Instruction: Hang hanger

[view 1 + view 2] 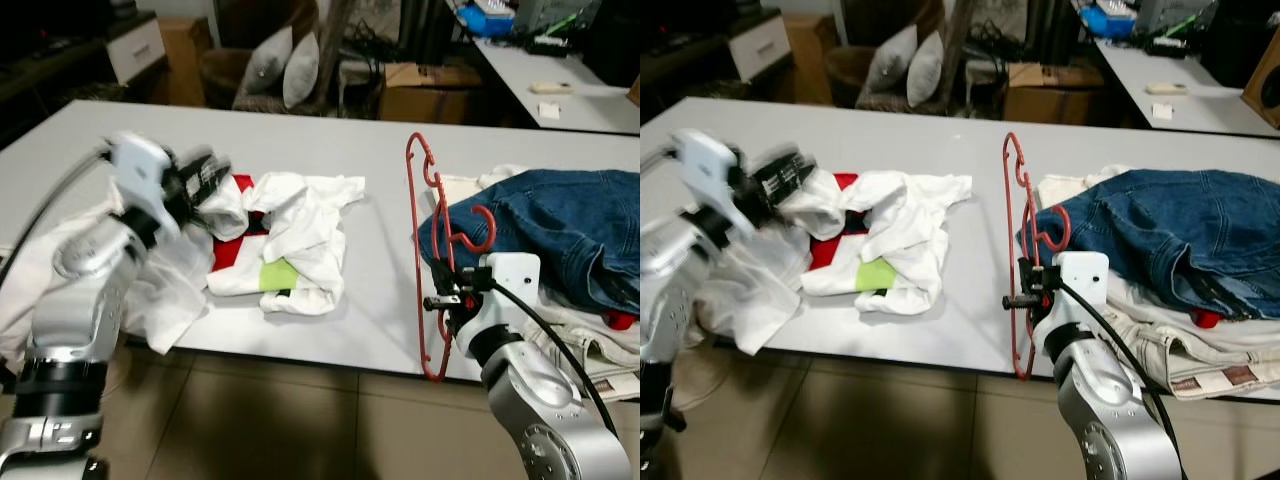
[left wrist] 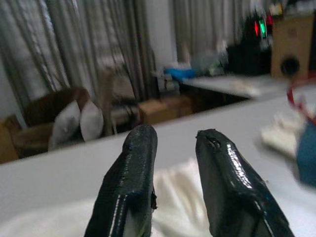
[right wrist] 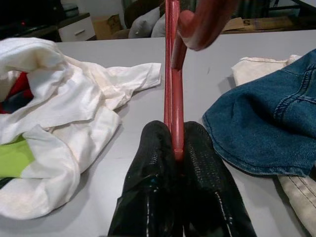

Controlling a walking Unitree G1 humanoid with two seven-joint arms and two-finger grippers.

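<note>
Red hanger (image 1: 420, 250) clamped in right gripper (image 3: 177, 148), upright beside jeans (image 1: 560, 230); left gripper (image 2: 173, 163), blurred, apparently narrowly parted over white shirt (image 1: 300, 240).

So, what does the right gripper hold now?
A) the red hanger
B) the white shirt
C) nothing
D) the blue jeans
A: the right gripper has its fingers shut on a bar of the red hanger, which stands up at the table edge beside the jeans.

Silver arms, white wrist housings, black cables, glossy black jaws.
</note>
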